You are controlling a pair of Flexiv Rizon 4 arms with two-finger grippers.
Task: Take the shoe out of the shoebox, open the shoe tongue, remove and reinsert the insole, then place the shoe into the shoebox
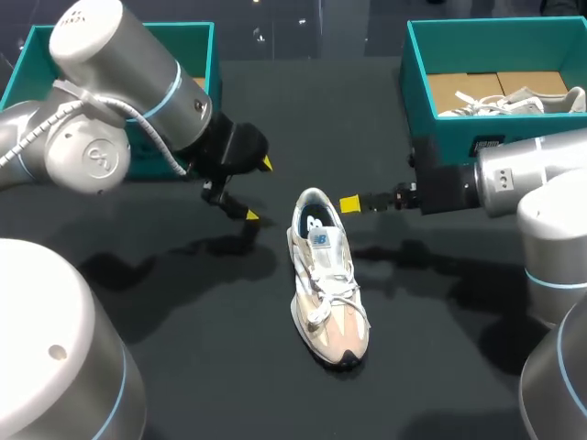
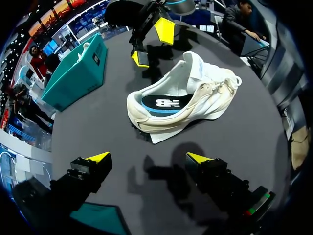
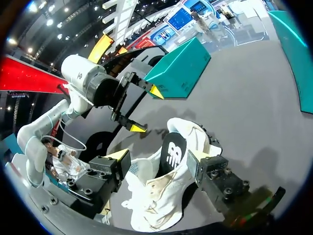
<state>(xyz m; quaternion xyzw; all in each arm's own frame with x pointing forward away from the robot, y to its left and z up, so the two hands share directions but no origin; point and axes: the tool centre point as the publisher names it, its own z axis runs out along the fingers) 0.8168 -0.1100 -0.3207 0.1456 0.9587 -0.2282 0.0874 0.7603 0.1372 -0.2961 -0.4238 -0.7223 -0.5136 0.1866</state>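
Note:
A white and beige shoe (image 1: 326, 284) stands upright mid-table, heel to the back, its dark insole (image 2: 164, 104) lying inside the opening. My left gripper (image 1: 259, 190) hangs open to the left of the heel, holding nothing; the left wrist view has the shoe (image 2: 181, 100) ahead of its gripper (image 2: 148, 157). At the heel's right side my right gripper (image 1: 349, 203) is open. In the right wrist view the shoe (image 3: 166, 191) lies between and under the spread fingers of that gripper (image 3: 155, 157). From the left wrist view the right gripper (image 2: 152, 44) stays clear of the shoe.
A teal shoebox (image 1: 417, 55) at the back right holds paper and a second shoe (image 1: 514, 101). Another teal box (image 1: 27, 64) stands at the back left, partly hidden by my left arm. Dark bare tabletop (image 1: 202, 321) surrounds the shoe.

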